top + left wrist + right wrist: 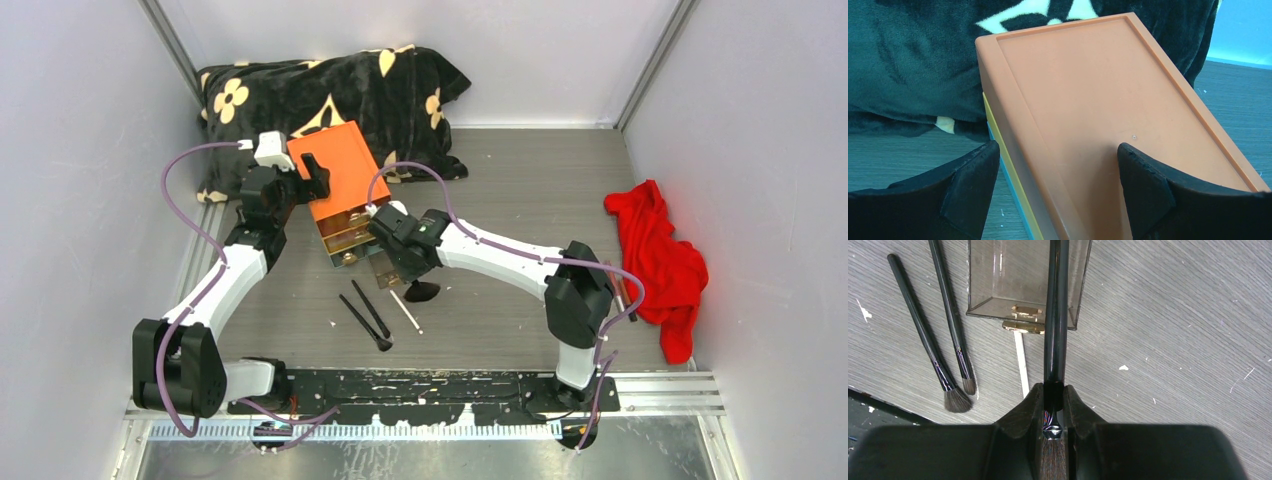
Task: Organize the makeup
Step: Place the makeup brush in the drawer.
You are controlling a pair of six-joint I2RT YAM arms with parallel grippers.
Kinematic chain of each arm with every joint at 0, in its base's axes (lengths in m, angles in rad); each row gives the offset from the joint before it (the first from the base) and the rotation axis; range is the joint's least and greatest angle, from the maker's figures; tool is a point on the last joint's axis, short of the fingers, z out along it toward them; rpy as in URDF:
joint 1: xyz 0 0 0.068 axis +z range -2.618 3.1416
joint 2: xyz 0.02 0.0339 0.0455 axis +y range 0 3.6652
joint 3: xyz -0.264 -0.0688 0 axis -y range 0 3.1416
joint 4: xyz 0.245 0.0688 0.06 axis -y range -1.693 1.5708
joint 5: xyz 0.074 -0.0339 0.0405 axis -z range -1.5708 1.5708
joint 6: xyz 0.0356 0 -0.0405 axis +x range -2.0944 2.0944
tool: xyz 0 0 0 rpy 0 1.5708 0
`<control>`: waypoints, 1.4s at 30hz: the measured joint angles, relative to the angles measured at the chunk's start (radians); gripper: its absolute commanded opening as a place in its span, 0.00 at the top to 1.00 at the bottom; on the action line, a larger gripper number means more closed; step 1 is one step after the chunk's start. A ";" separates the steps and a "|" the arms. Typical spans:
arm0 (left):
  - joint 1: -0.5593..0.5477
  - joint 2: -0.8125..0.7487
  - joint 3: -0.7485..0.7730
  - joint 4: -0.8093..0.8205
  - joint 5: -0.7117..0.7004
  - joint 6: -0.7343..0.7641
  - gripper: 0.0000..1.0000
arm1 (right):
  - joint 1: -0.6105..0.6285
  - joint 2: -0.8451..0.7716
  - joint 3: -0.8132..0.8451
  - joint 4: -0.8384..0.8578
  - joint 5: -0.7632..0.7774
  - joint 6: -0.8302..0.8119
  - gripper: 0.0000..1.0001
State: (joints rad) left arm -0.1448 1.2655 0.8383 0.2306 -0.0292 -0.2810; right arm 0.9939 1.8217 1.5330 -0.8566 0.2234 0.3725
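**Fluffy brush clamped, box straddled**

From above, my left pincer (303, 172) sits at the far-left edge of the orange box (340, 160). My right pincer (408, 278) holds the fluffy brush (422, 291) in front of the drawers. Two thin brushes (370, 308) lie on the desk (520, 180) just beside it.

Left wrist: my fingers (973, 185) stand apart, one beside the box, one over its lid.

Right wrist: my pincer is clamped on the brush's ferrule, and the handle reaches over the clear drawer (998, 280).

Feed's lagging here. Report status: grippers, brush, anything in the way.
Left gripper open, straddling orange box edge. Right gripper shut on black-handled brush, handle over open clear drawer. Two thin brushes, white stick on table beside drawer, clear of path.
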 measured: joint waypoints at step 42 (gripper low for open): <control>0.000 -0.003 0.001 -0.006 -0.006 0.000 0.14 | 0.006 0.177 0.249 -0.035 0.094 -0.113 0.95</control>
State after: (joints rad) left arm -0.1448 1.2629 0.8391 0.2249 -0.0349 -0.2806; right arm 1.0000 1.9991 1.7817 -0.8921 0.3176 0.2596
